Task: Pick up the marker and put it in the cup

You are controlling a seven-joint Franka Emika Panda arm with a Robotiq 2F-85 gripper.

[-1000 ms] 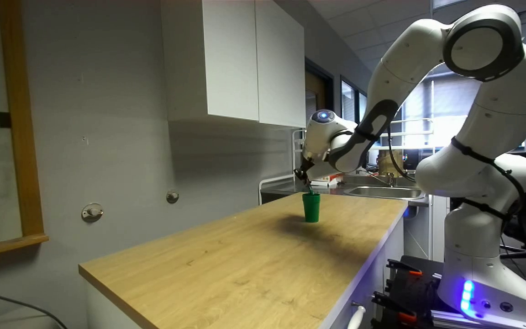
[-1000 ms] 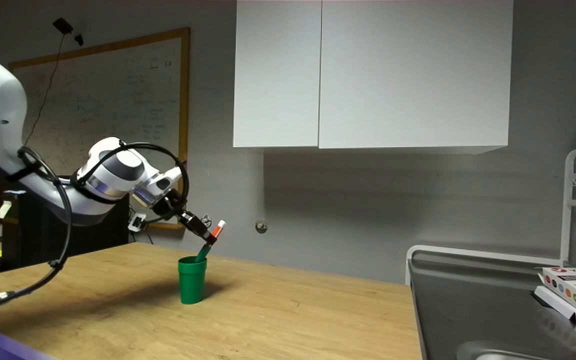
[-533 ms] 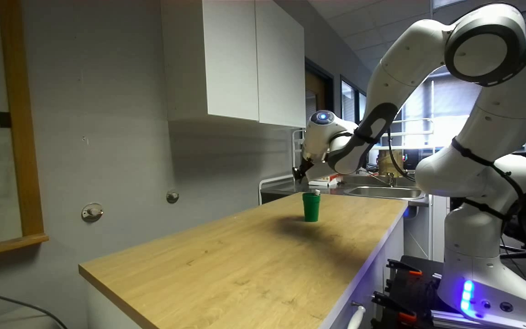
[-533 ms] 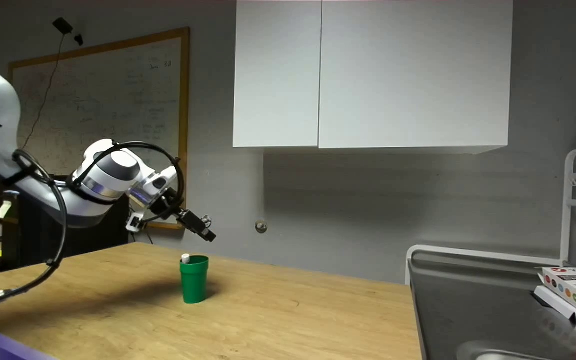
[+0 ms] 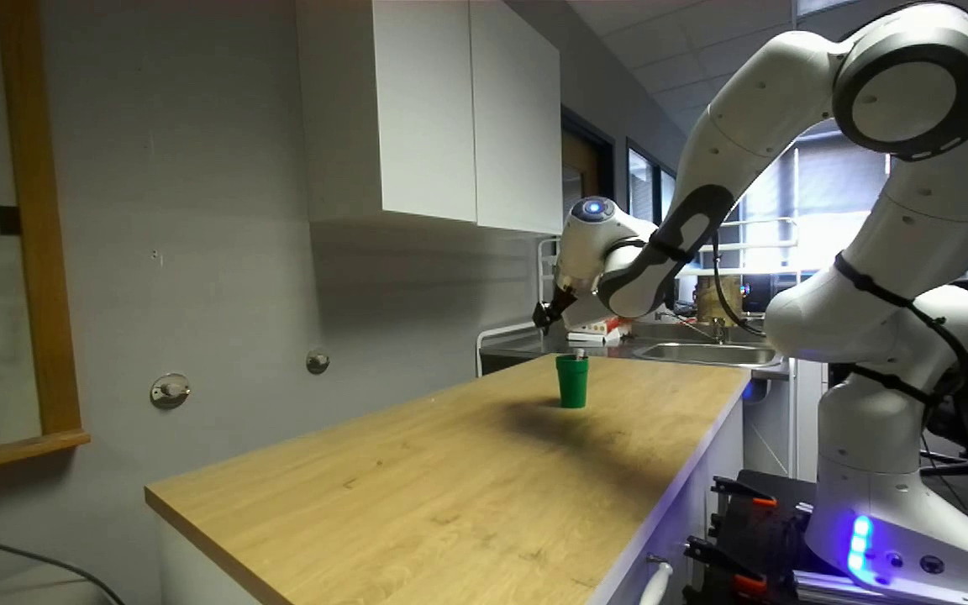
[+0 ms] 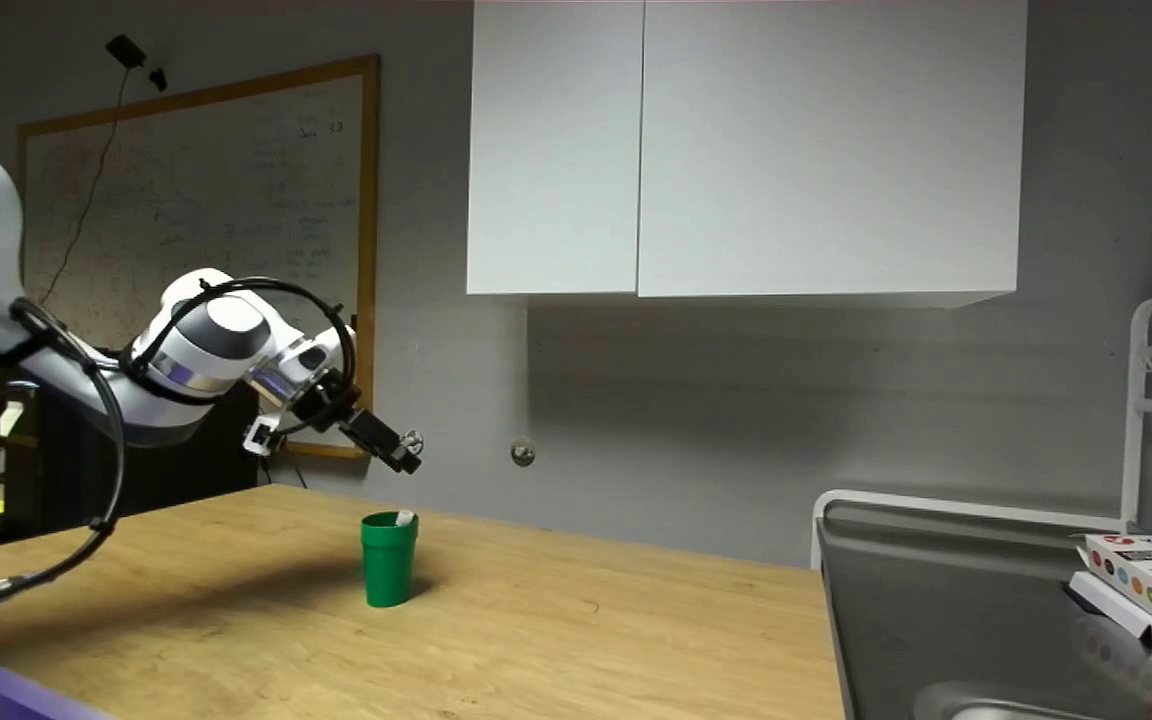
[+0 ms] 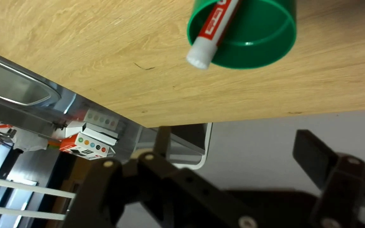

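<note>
Leaning white-ended marker (image 7: pixel 214 31) in cup (image 6: pixel 388 568)

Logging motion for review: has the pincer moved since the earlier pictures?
Yes: in an exterior view, the pincer shifted slightly up and picture-left relative to the white wall cabinet.

In an exterior view, can see the green cup (image 6: pixel 388 565) upright on the wood-grain counter (image 6: pixel 616 630) — with just the white end of the marker (image 6: pixel 404 518) showing at the rim, on the right of the mouth. Cannot see the rest, hidden by the cup's wall. Higher up, apart from both, can make out the black gripper (image 6: pixel 404 460), slanting downward from the white robot arm (image 6: pixel 146 402) — cannot judge its spread here. Behind the arm, can see a wood-framed whiteboard (image 6: pixel 266 220) with faint writing; farther right, a white two-door wall cabinet (image 6: pixel 816 150).
</note>
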